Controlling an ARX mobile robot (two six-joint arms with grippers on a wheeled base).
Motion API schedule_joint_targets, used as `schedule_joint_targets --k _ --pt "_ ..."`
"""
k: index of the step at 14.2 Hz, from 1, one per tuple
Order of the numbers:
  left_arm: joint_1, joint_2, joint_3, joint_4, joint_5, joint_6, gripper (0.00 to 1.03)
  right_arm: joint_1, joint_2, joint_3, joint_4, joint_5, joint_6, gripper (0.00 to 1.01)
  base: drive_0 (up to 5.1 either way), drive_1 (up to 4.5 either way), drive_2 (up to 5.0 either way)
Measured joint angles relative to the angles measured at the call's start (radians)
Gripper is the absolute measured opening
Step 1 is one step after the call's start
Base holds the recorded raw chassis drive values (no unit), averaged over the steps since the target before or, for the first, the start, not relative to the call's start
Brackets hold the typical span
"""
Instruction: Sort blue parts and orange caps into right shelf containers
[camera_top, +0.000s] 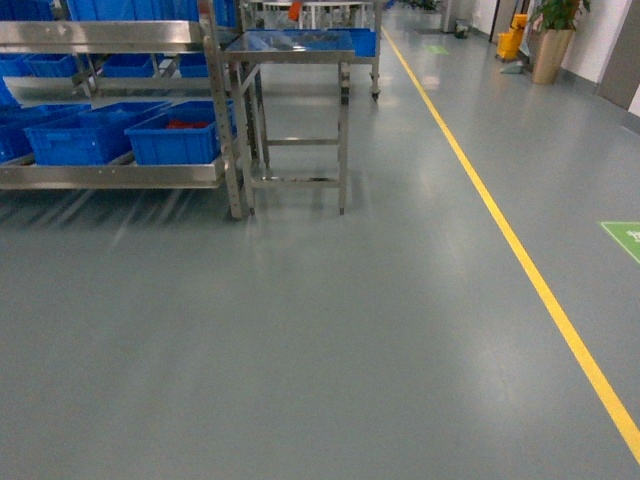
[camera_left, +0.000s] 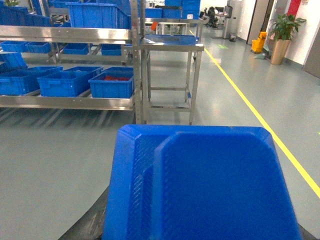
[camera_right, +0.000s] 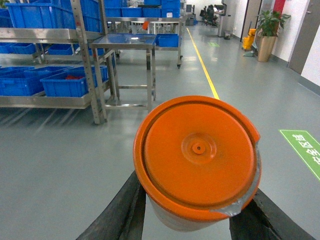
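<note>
The right shelf containers (camera_top: 175, 138) are bright blue open-topped crates with thick rims, standing side by side on the lower steel shelf (camera_top: 110, 172). The rightmost crate sits just beside the shelf's corner post and holds a low heap of orange caps (camera_top: 186, 124), red-orange against its smooth inner walls; single pieces cannot be told apart. More blue crates stand on the shelf levels above. A blue part can be made out in the left wrist view.

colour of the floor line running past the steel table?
Yellow. The floor line shows best in the head view, right of the steel table.
</note>
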Motion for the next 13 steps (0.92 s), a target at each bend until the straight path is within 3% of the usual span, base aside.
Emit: schedule_joint_targets --k 13 --pt "0.000 0.000 0.000 -0.002 0.000 0.000 0.43 0.000 0.000 0.000 0.001 0.000 0.000 0.40 0.0 4.32 -4.3"
